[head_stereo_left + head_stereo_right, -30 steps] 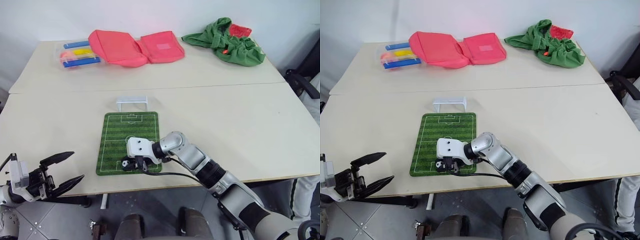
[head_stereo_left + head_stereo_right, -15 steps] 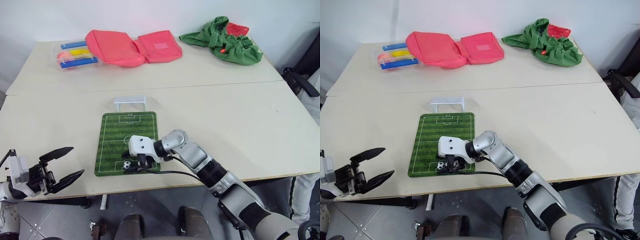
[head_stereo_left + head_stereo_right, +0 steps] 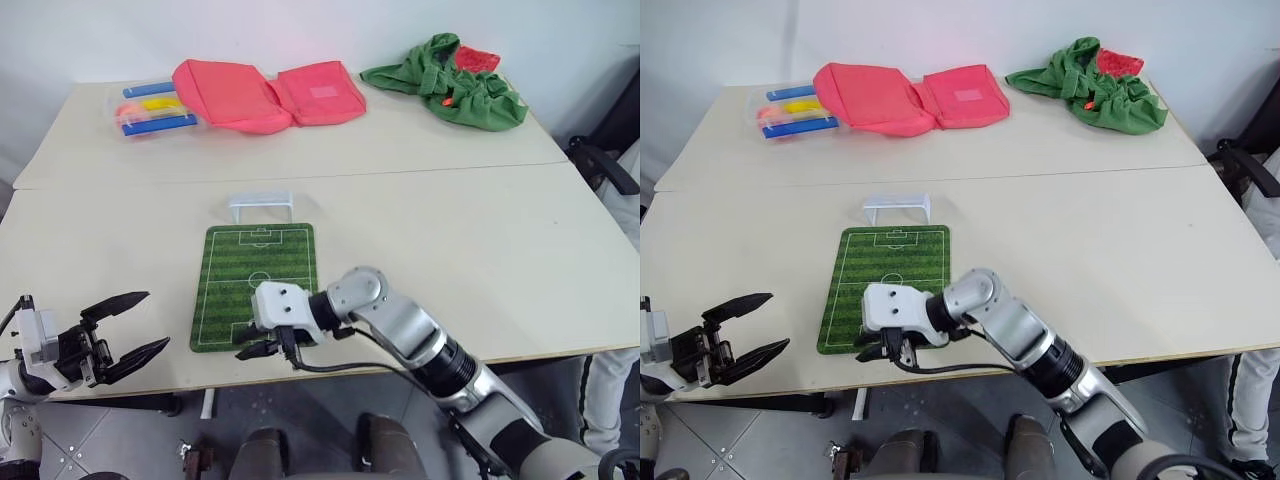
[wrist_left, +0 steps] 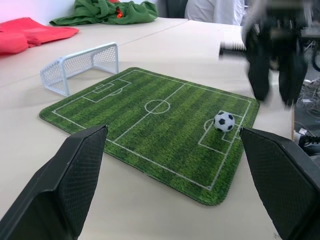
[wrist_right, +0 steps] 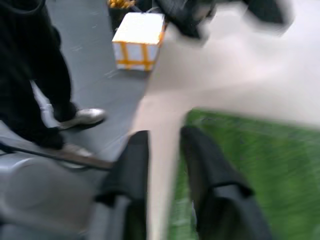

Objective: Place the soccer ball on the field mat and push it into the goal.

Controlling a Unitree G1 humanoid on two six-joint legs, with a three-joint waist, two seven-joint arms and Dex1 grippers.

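The right pincer (image 3: 262, 349) has let go of the soccer ball (image 4: 224, 121) and drawn back to the field mat's (image 3: 262, 270) near edge, fingers slightly apart. The ball rests in the near penalty box. Next, nudge it toward the goal (image 3: 262, 205). The left pincer (image 3: 128, 330) hovers spread.
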